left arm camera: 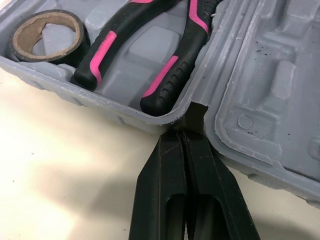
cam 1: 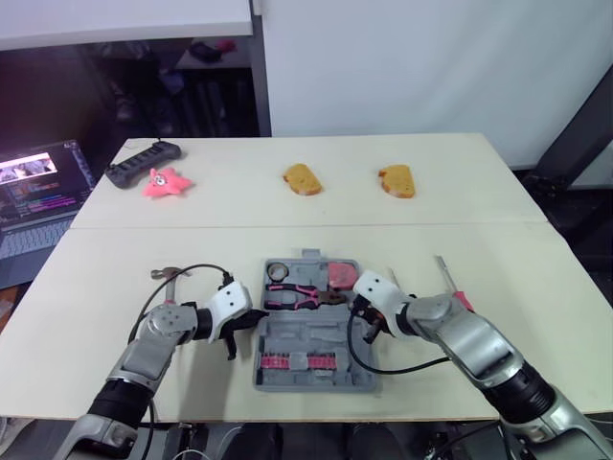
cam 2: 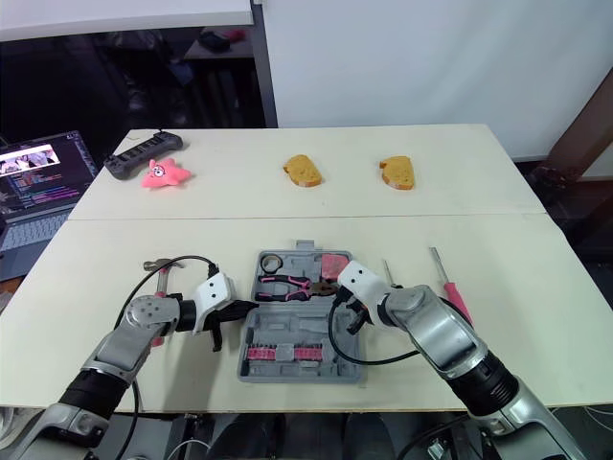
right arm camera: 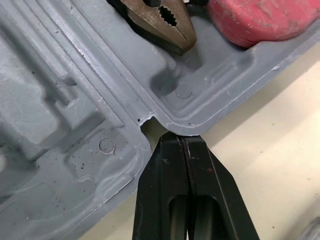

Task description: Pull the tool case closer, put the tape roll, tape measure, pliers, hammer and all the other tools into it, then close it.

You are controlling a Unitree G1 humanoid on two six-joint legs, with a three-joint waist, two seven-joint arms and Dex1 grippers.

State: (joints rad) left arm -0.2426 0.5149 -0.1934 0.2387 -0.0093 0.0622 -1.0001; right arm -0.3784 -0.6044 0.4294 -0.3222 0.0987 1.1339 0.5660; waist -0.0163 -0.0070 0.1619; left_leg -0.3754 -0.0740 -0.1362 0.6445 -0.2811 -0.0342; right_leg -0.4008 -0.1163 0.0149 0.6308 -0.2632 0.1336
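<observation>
Left gripper [left arm camera: 182, 132], fingers pinched together and empty, is touching the tool case [cam 1: 311, 359] at its left-edge hinge notch. Right gripper [right arm camera: 182, 136], likewise closed on nothing, is meeting the right edge. Pliers [cam 1: 302, 297], tape roll [cam 1: 279, 271] and tape measure [cam 1: 339, 274] are lying in the far half. Hammer [cam 1: 165, 273] is sitting on open table to the left.

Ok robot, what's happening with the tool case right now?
Left gripper, right gripper shut, tips at hinge of open tool case. Tape roll, pliers, tape measure inside. Hammer, screwdrivers on table.
</observation>
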